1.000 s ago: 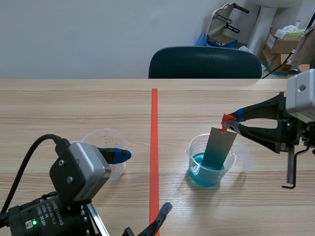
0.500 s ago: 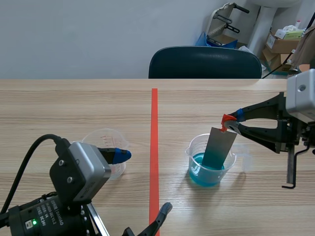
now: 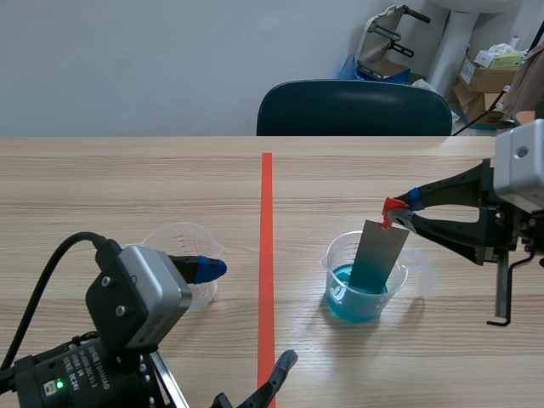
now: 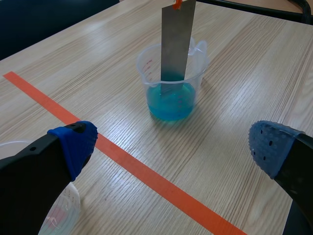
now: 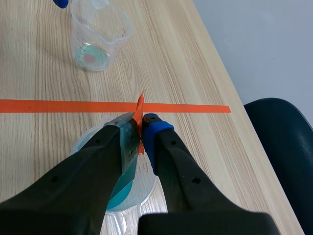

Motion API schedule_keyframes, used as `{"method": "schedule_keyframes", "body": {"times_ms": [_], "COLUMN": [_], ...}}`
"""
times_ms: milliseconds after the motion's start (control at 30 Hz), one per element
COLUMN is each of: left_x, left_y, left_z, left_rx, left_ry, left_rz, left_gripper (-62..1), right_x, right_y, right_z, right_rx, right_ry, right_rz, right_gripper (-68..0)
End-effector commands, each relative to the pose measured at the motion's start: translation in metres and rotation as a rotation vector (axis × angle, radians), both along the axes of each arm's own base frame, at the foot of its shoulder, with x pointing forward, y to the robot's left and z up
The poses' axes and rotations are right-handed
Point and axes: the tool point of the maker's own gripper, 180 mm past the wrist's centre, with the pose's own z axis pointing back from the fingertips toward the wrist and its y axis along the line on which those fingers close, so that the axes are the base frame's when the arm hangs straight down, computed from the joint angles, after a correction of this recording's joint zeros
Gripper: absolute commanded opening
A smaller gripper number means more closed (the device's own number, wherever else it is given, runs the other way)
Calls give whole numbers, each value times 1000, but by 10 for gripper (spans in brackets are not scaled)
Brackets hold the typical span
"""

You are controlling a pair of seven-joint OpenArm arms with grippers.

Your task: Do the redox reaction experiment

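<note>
Right pincer (image 3: 398,212) is clamped on the metal strip (image 3: 378,255) by its orange-tagged top — the strip's lower end stands in the blue solution (image 3: 357,304) inside the beaker (image 3: 331,265). Left pincer (image 4: 171,144) gapes empty. Any sideways drag could lever the light beaker over — spilling across the worktop (image 3: 127,178).

Black left arm (image 3: 76,374): grey camera box (image 3: 136,297), thick black cable (image 3: 81,238), green LED (image 3: 58,385). Right arm (image 3: 459,217) black too. On left pincer (image 4: 173,147) and right pincer (image 5: 138,129): thick black fingers (image 4: 29,166), blue dotted pads (image 4: 274,147).
</note>
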Motion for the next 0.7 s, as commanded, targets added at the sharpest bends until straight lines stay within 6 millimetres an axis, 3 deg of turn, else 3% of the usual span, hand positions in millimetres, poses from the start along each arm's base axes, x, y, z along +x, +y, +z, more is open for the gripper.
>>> {"method": "schedule_keyframes", "body": {"times_ms": [0, 667], "left_x": [2, 2], "left_y": [-2, -2], "left_z": [7, 7], "left_rx": [-25, -25], "left_ry": [-13, -13], "left_rz": [4, 4], "left_gripper": [14, 14], "right_x": [5, 5], "right_y": [2, 2], "right_z": [10, 10], "right_rx": [15, 17], "right_ry": [-28, -29], "right_rz": [8, 8], "right_gripper": [-667, -667]}}
